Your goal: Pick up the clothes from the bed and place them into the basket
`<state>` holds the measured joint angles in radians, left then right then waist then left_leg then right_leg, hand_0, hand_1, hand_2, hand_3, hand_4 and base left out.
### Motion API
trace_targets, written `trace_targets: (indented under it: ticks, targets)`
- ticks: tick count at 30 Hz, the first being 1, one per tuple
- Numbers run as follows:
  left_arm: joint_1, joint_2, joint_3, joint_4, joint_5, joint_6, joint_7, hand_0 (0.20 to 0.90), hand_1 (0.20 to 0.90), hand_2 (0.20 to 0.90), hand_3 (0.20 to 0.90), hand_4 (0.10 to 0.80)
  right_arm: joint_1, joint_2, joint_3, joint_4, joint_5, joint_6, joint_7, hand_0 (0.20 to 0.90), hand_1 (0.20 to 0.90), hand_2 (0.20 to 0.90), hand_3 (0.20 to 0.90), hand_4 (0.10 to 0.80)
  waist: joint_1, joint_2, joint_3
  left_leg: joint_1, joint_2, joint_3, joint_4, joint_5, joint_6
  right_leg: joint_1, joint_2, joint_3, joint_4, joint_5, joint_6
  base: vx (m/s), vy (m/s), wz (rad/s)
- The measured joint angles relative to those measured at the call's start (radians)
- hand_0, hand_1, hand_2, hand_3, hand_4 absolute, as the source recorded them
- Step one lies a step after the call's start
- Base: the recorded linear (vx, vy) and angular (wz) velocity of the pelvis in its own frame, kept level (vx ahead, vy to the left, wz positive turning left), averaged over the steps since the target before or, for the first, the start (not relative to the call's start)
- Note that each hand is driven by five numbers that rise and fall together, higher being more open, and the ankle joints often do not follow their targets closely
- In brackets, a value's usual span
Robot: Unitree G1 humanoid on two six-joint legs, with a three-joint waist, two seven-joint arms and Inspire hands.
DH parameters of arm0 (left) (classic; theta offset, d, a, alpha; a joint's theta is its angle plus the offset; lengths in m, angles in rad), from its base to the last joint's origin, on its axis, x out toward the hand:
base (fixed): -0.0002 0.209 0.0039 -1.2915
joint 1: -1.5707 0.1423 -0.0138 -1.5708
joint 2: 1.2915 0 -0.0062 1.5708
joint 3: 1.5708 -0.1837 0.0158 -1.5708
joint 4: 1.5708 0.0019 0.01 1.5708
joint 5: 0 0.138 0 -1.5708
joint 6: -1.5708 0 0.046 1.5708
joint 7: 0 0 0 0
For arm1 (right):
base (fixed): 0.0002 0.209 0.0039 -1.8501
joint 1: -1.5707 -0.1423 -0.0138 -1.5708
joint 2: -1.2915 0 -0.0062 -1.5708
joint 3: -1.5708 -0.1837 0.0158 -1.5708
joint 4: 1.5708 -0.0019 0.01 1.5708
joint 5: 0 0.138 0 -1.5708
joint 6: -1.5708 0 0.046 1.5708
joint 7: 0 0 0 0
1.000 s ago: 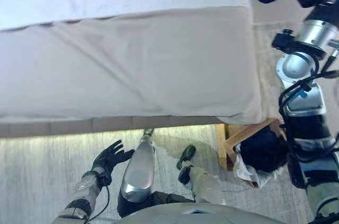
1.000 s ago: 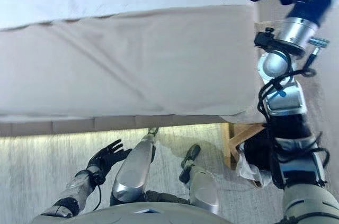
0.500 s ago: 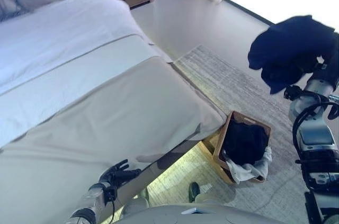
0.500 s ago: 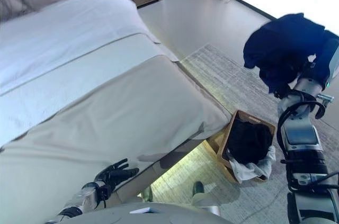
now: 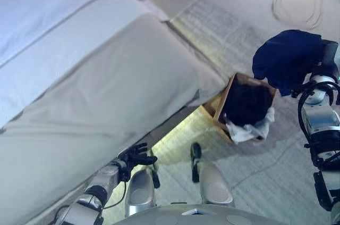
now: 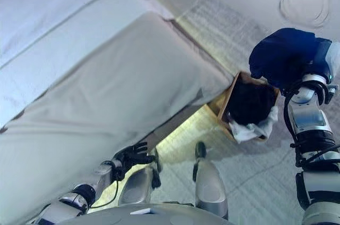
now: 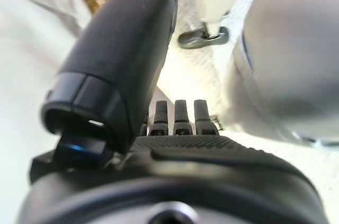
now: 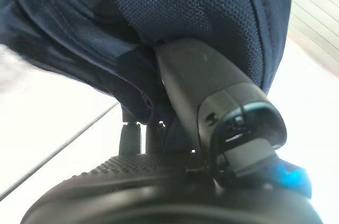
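Head views: I hold a dark blue garment (image 5: 289, 59) bunched in the right robot hand (image 8: 212, 97), at the right of the frame, just above and to the right of the basket (image 5: 226, 94). In the right wrist view the thumb and fingers are curled into the cloth, pinching a fold.

The garment hangs in soft, limp folds; I judge it light, not fragile, likely to drape and swing, and prone to catching on the basket rim. The present hold on a gathered bunch seems sound; loose ends trail below it.

The basket sits on the rug (image 5: 255, 145) at the bed's (image 5: 106, 76) corner, right of centre. It already holds dark clothes (image 5: 247, 105), with white cloth (image 5: 247, 129) spilling over its near edge. Nothing stands between the garment and the basket opening.

The left robot hand (image 5: 135, 157), lower left, hangs beside the bed edge with fingers spread, holding nothing.
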<state>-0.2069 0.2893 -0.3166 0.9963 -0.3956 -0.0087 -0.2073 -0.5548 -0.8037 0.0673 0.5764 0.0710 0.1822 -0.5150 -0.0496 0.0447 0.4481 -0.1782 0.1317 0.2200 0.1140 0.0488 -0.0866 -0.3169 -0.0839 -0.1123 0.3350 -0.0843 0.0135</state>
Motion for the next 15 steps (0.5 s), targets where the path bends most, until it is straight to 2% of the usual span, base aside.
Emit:
trace_targets:
  ticks: [1,2,3,4,7,12,15]
  targets:
    - [-0.011,-0.001,-0.003,-0.006,-0.008,-0.005,-0.003,0.900,0.900,0.900,0.900,0.800,-0.030,-0.001,0.005,0.029,0.000,0.011,-0.001,0.333,0.333,0.333,0.238,0.138,0.001,0.011,0.027,-0.032,-0.007,-0.005,0.015,-0.001,0.001,-0.044,-0.008,0.003,0.035,-0.007,0.002,-0.161,0.001,-0.03]
    - [-0.015,-0.001,-0.003,-0.013,-0.019,-0.015,-0.004,0.900,0.900,0.900,0.900,0.800,-0.051,-0.002,0.015,0.046,0.000,0.016,-0.001,0.411,0.411,0.411,0.329,0.229,0.001,0.017,0.036,-0.055,-0.009,-0.008,0.025,0.000,0.002,-0.069,-0.009,0.010,0.054,-0.010,0.001,-0.110,0.009,-0.08]
    - [-0.029,0.001,-0.003,-0.029,-0.040,-0.026,-0.004,0.900,0.900,0.900,0.900,0.800,-0.098,-0.002,0.039,0.082,0.001,0.031,0.000,0.632,0.632,0.632,0.587,0.487,0.003,0.033,0.067,-0.086,-0.011,-0.007,0.048,0.006,0.011,-0.108,-0.011,0.021,0.086,-0.012,0.000,-0.129,0.031,-0.09]
    - [-0.044,-0.004,-0.003,-0.036,-0.049,-0.037,-0.004,0.900,0.900,0.900,0.900,0.800,-0.132,-0.002,0.065,0.113,0.001,0.050,0.000,0.900,0.900,0.900,0.900,0.800,0.005,0.054,0.089,-0.111,-0.010,-0.009,0.066,0.006,0.011,-0.135,-0.012,0.023,0.106,-0.018,-0.001,-0.121,0.034,-0.07]
    - [-0.051,-0.003,-0.006,-0.077,-0.083,-0.062,-0.005,0.900,0.900,0.900,0.900,0.800,-0.171,0.001,0.139,0.195,-0.005,0.101,0.008,0.900,0.900,0.900,0.900,0.800,0.019,0.087,0.100,-0.165,-0.011,-0.022,0.107,0.006,0.012,-0.200,-0.016,0.028,0.166,-0.026,-0.014,-0.079,0.027,-0.01]
    - [-0.054,0.006,-0.004,-0.079,-0.109,-0.070,-0.014,0.900,0.900,0.900,0.900,0.800,-0.252,0.002,0.223,0.371,-0.038,0.233,0.081,0.900,0.900,0.900,0.900,0.800,0.038,0.088,0.099,-0.172,-0.012,-0.034,0.107,0.006,0.011,-0.221,-0.023,0.023,0.192,-0.032,-0.024,-0.050,0.062,-0.01]
    - [-0.052,0.013,-0.004,-0.078,-0.125,-0.061,-0.020,0.900,0.900,0.900,0.900,0.800,-0.277,-0.006,0.221,0.398,-0.048,0.254,0.085,0.900,0.900,0.900,0.900,0.800,0.037,0.088,0.099,-0.171,-0.015,-0.035,0.105,0.007,0.010,-0.219,-0.026,0.023,0.188,-0.032,-0.025,-0.019,0.062,0.02]
